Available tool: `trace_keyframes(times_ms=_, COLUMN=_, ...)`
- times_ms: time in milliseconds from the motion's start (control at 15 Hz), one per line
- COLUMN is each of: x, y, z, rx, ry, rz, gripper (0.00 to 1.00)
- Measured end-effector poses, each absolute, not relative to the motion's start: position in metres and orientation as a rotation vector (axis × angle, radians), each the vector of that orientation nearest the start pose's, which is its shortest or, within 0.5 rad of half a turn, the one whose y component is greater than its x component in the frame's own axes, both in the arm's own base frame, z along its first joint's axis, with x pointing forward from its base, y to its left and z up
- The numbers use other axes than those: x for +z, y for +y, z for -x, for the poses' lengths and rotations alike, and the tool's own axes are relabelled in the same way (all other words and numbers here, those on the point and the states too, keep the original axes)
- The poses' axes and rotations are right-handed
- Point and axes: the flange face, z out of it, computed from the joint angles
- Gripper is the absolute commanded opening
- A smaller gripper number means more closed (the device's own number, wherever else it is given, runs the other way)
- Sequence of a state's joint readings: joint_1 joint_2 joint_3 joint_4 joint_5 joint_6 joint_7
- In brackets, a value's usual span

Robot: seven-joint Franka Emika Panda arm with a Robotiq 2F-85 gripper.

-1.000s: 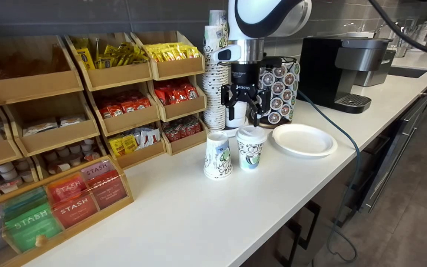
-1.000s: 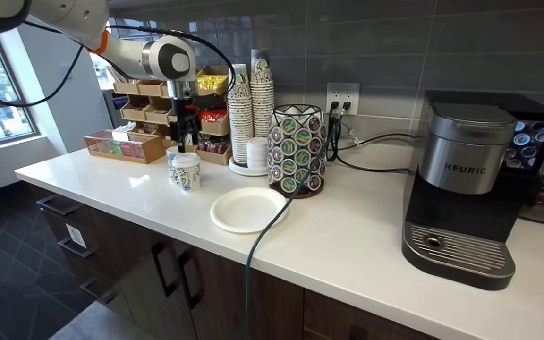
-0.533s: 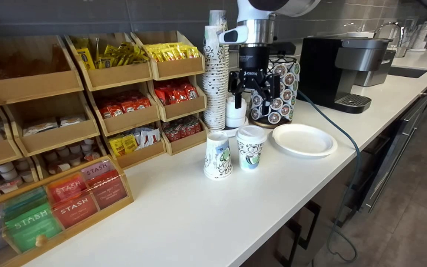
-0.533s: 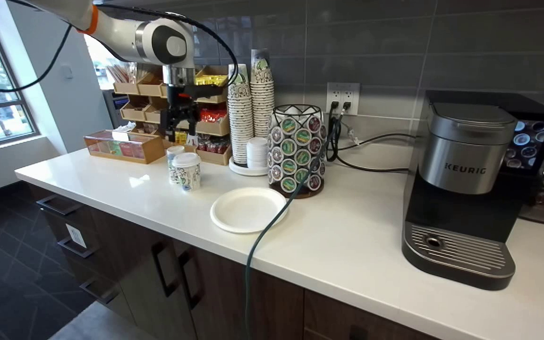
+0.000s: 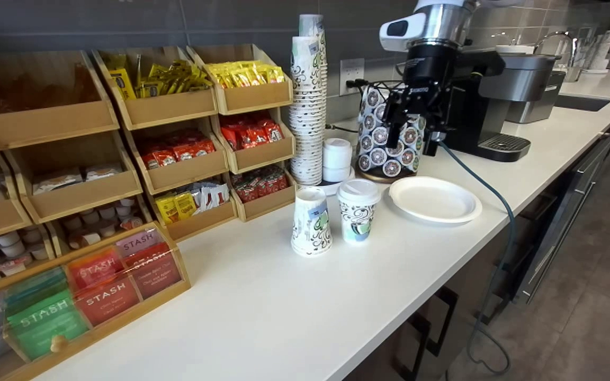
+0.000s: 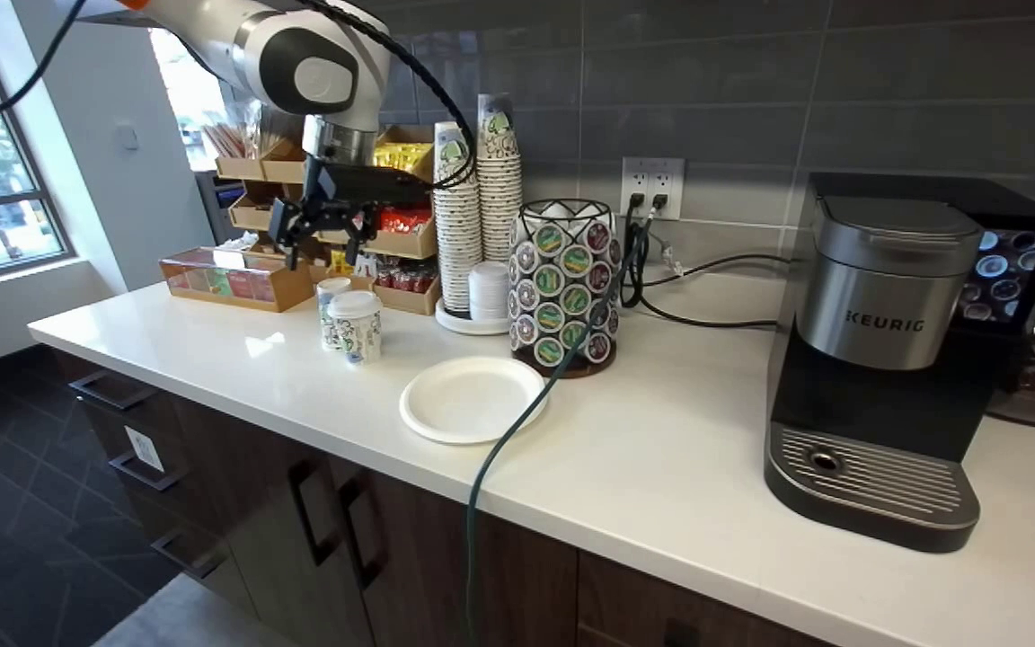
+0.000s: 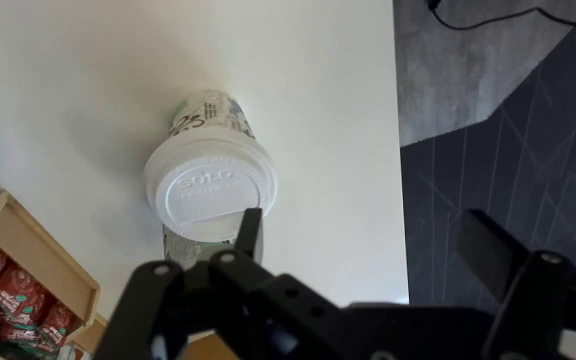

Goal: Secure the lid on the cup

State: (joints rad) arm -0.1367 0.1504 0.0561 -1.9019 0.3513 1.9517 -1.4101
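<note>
Both exterior views show the black two-fingered gripper [image 5: 411, 144], jaws spread, above and clear of the round white plastic lid [image 5: 359, 189] on the upright patterned white paper cup [image 5: 357, 222], and wrist view: lid left of the gap, so pressing likely means shifting that way!

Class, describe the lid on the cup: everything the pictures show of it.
The lid is round and white, apparently plastic, with a raised rim. In the wrist view its top bears embossed lettering, including SOLO, and a line cutting off a segment near one edge. It sits roughly level over the mouth of the cup, which stands on the counter. Whether it is pressed fully home cannot be told. Only the cup seems to touch it; the open gripper is apart.
</note>
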Motion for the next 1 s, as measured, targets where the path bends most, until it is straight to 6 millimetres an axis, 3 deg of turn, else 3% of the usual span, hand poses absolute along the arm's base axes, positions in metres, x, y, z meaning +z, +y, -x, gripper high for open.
trace_keyframes(times_ms=267, x=0.444, y=-0.035, z=-0.532, rx=-0.333, ry=-1.336, rz=2.450, gripper=1.00)
trace_keyframes(times_ms=600, x=0.474, y=-0.022, z=-0.472, rx=-0.511, ry=-1.070, rz=2.630, gripper=1.00)
trace_keyframes(times_ms=800, x=0.483, y=-0.015, z=-0.449, rx=-0.643, ry=-0.933, rz=2.724, gripper=1.00)
trace_keyframes(times_ms=1000, x=0.484, y=-0.012, z=-0.437, rx=-0.670, ry=-0.904, rz=2.736, gripper=1.00)
